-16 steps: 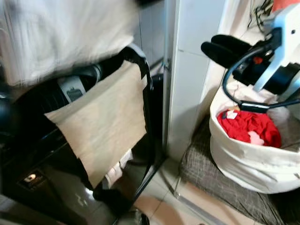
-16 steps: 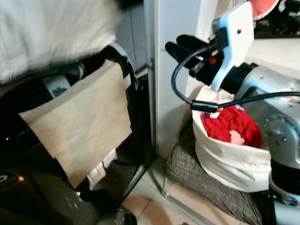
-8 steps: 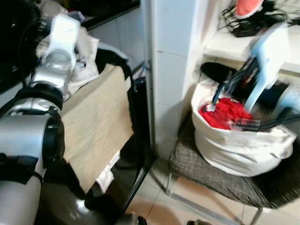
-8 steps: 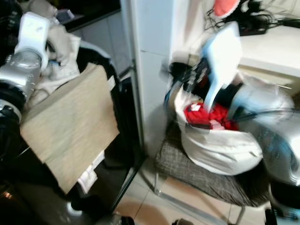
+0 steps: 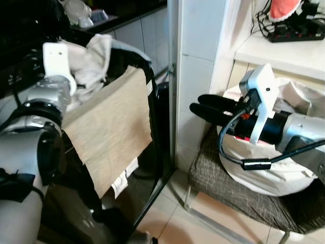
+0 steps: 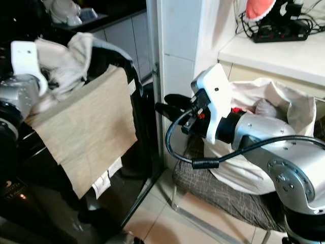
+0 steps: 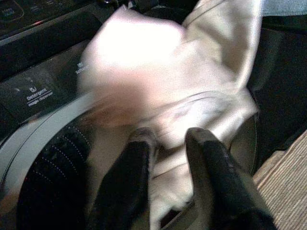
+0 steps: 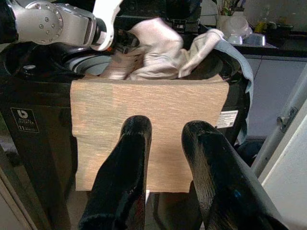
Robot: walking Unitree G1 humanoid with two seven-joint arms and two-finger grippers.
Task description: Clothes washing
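We see the left pincer over the open top of the washing machine, and its two black fingers are open, with a pale cream garment loose just beyond them. The cloth shows between the fingers and spreads out just beyond the tips, blurred in the left wrist view. From the head, the left arm reaches to the far left, and the same cream garment lies bunched on the rim of the machine, just past its white wrist.

In front of that, a beige towel hangs down over the near edge of the black machine, with a small white label at its lower corner. A grey-blue cloth lies over the rim at the far right corner of the machine.

The right pincer is in the middle of the scene, in front of the white pillar. Its fingers stand a little apart and hold nothing; they point left toward the hanging towel, well apart from it.

Behind the right arm, on the right, a white laundry bag sits on a grey chair seat. Something red shows inside the bag, mostly hidden by the arm. On the far right, a white counter carries a black power strip with cables.
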